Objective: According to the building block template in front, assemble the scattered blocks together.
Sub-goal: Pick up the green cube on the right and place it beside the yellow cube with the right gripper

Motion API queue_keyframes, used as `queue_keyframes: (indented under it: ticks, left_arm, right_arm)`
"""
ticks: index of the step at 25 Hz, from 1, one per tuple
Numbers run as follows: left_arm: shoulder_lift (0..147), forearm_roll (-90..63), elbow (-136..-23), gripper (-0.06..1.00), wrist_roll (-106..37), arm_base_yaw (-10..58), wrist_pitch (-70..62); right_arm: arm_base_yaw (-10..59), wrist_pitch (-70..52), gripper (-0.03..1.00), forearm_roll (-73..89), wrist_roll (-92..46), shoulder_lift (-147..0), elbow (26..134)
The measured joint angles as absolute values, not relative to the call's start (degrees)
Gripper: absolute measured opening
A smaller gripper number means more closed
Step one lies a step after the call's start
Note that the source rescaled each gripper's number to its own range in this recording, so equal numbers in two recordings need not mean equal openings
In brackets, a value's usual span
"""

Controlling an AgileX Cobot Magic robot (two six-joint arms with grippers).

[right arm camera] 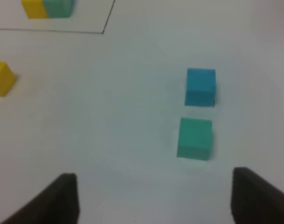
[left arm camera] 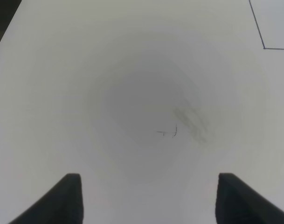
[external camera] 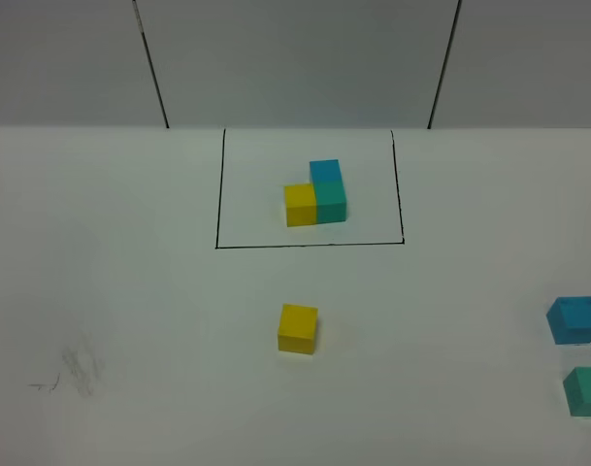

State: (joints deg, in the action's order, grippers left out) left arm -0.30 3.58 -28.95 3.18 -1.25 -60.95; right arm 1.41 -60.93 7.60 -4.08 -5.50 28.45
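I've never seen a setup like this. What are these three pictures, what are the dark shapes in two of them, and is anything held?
This is a robot with two arms, each ending in a two-fingered gripper. One picture looks down from a high camera; the other two come from cameras on the wrists, so the dark shapes are the left gripper and the right gripper. Both are open and hold nothing. On the table, a black rectangle frames the building block template, three joined cubes. Outside it lie a yellow cube, a sky-blue cube and a teal-green cube.
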Motion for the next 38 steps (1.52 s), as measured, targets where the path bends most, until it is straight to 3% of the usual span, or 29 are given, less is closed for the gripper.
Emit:
queue_keyframes:
  ticks: [4,7,14,23,38]
  left_arm:
    - [-0.3,3.6,-29.0,0.37,3.2,-1.3,-61.0]
    - [-0.3,3.6,-29.0,0.37,3.2,-1.3,-61.0]
    - [-0.3,3.6,-29.0,0.37,3.2,-1.3,-61.0]
    - [-0.3,3.6,-29.0,0.37,3.2,-1.3,-61.0]
    - [-0.3,3.6,-29.0,0.37,3.2,-1.3,-61.0]
  right_arm:
    - [1.4,-58.5,0.91,5.5,-1.0,-14.3,29.4]
    - [1.4,-56.1,0.98,3.5,0.0,-22.4,32.0]
    - [1.4,-54.1,1.00,-1.6,0.0,-43.2,36.6]
    - [1.4,-43.0,1.00,-3.5,2.8,-63.7,37.6]
    - [1.4,-35.1,1.00,-5.6,5.5,-80.7,37.7]
